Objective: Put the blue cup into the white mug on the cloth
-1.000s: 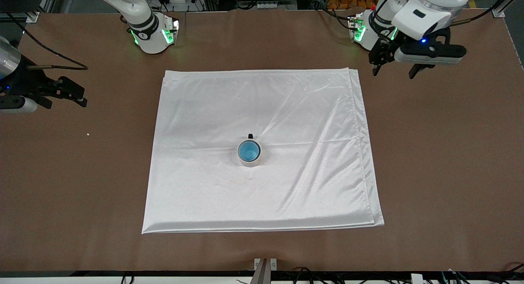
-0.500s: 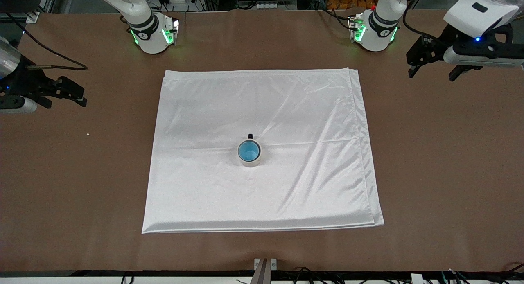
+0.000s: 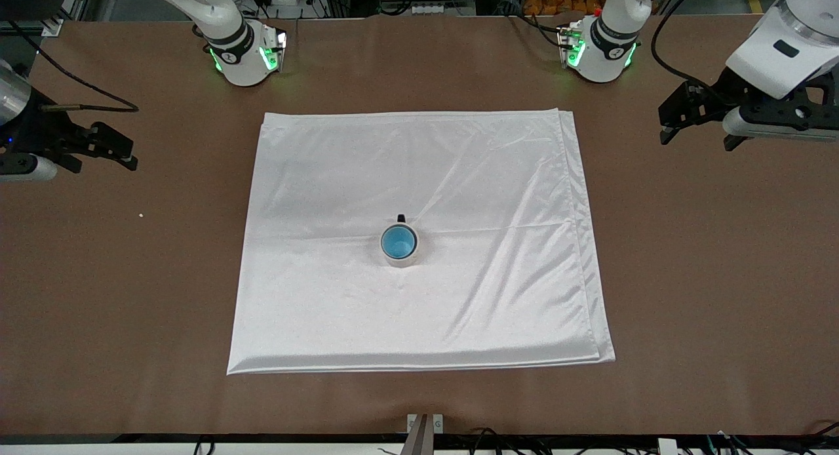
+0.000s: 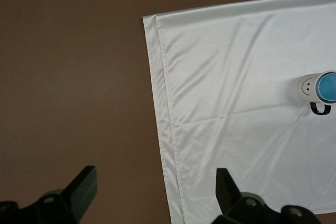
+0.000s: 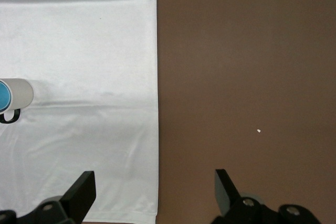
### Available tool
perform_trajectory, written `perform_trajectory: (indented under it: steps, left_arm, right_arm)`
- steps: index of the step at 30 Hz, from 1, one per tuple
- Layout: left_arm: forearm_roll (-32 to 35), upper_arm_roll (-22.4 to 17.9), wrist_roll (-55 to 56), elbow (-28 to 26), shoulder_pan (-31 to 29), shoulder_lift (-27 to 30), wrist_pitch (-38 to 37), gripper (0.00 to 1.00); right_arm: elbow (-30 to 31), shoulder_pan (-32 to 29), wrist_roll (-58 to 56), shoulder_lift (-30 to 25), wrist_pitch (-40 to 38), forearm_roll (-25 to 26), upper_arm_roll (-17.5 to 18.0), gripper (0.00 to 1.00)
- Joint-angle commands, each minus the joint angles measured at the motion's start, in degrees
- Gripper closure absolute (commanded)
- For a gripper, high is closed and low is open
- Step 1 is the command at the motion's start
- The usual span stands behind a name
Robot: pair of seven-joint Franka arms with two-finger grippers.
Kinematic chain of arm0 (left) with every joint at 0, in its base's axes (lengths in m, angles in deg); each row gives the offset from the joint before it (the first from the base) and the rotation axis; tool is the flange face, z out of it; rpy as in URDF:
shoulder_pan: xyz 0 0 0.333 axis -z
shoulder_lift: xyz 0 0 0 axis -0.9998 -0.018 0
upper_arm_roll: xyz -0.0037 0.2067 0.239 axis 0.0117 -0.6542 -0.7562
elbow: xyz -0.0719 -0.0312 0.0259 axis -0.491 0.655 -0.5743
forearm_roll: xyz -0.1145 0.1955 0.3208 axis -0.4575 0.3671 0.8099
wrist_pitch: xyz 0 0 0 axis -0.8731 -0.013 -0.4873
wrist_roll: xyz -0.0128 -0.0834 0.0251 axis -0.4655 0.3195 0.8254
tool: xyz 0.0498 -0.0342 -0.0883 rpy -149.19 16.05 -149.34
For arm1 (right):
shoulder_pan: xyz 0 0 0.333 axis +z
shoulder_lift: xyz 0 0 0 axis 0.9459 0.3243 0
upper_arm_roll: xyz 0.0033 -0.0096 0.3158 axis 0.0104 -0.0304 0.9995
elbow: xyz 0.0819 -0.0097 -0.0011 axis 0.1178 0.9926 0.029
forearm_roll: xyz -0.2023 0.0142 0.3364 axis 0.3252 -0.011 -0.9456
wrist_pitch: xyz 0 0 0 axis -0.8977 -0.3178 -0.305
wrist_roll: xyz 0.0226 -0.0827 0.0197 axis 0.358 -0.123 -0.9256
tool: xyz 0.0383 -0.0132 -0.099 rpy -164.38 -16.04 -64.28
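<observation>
The blue cup (image 3: 398, 241) sits nested inside the white mug (image 3: 400, 256), which stands upright near the middle of the cloth (image 3: 459, 179) on the brown tabletop (image 3: 721, 278). The mug's black handle appears to point toward the robots' bases. The left end effector (image 3: 698, 124) hangs over bare tabletop at the left arm's end, fingers wide and holding nothing. The right end effector (image 3: 108, 155) waits over the right arm's end, likewise wide and unloaded.

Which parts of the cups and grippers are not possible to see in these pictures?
- Blue cup: outside wall hidden inside the mug, all views.
- Mug: cut by the frame edge in the right wrist view.
- Left gripper, right gripper: open; wrist views show only the fingertips.
</observation>
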Motion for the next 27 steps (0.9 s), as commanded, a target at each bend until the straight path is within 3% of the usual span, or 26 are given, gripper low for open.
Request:
perform_trajectory:
  steps: [1,27]
  left_arm:
    - [-1.32,0.33,-1.29,1.81,-0.65,-0.86,-1.32,0.00]
    - [-1.41,0.68,-1.29,1.81,-1.52,-1.92,-0.62,0.00]
  right_arm:
    - [0.22,-0.77,-0.63,-1.04,-1.43,-1.06,-0.20,0.00]
    - [0.22,-0.94,-0.81,-1.83,-1.61,-0.88,-0.11,0.00]
